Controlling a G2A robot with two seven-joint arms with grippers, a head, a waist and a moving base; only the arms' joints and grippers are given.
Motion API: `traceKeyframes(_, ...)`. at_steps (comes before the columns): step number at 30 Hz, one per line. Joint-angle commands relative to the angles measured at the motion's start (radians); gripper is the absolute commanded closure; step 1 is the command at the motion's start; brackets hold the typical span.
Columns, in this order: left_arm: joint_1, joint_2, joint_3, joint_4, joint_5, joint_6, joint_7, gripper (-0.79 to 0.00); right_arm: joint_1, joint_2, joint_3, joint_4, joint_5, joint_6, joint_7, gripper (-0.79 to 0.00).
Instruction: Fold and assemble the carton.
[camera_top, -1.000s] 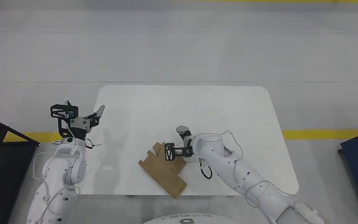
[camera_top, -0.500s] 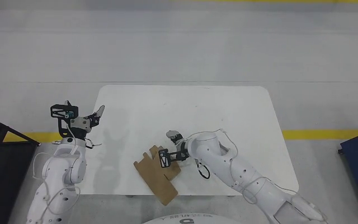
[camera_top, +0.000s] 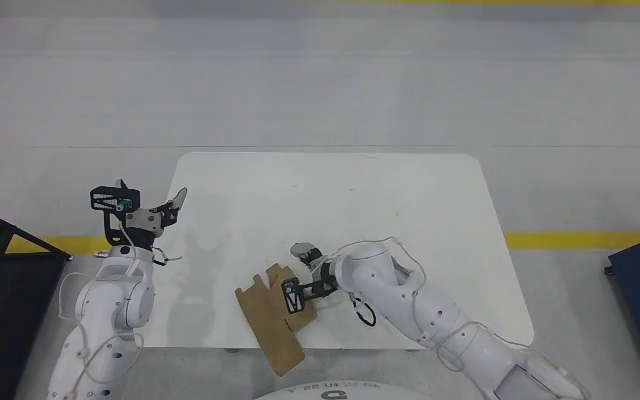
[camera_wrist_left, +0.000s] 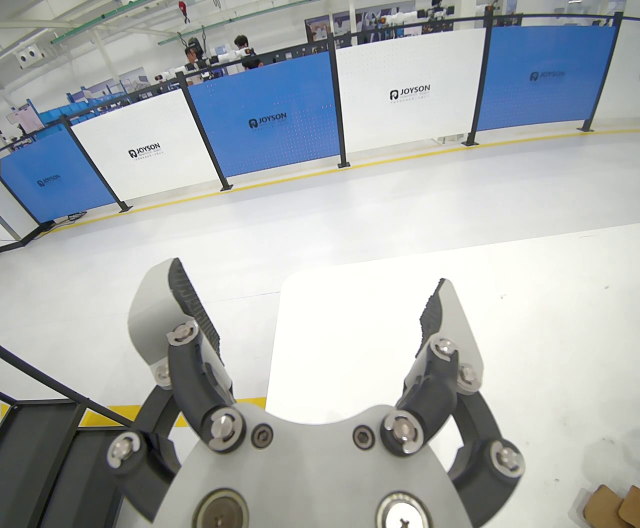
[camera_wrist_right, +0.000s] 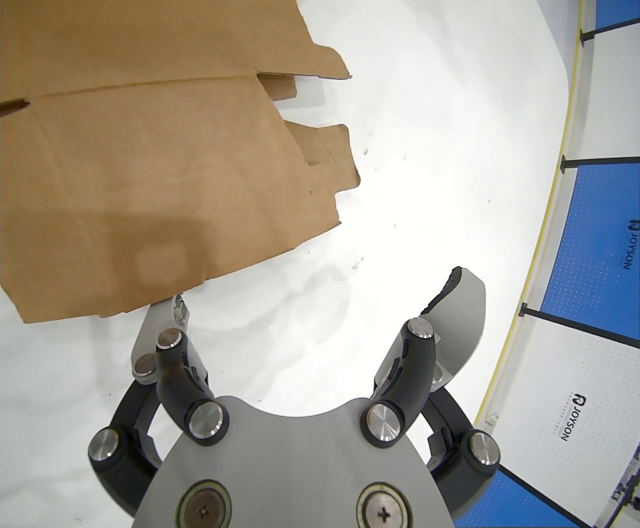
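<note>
A white table (camera_top: 400, 220) with rounded corners sits mid-frame; a flattened brown carton (camera_top: 268, 320) lies at its lower-left edge, overhanging it.

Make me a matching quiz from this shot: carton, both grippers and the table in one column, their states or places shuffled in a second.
1 carton
2 left gripper
3 right gripper
4 table

A open, one finger at the carton's edge
B white, with rounded corners
C flat, brown, jutting past the table's near edge
D open, raised beside the table's end

Pairs: 1-C, 2-D, 3-A, 4-B
</note>
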Motion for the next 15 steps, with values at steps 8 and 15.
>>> traceKeyframes(8,0.0,0.0,0.0,0.0,0.0,0.0,0.0,-0.785,-0.214,0.081,0.238,-0.12,-0.047,0.164,-0.154,-0.785)
traceKeyframes(15,0.068,0.013,-0.063,0.06,0.083,-0.116,0.113,-0.785,-0.336,0.126,0.382,-0.153,-0.08,0.211,-0.314,-0.785)
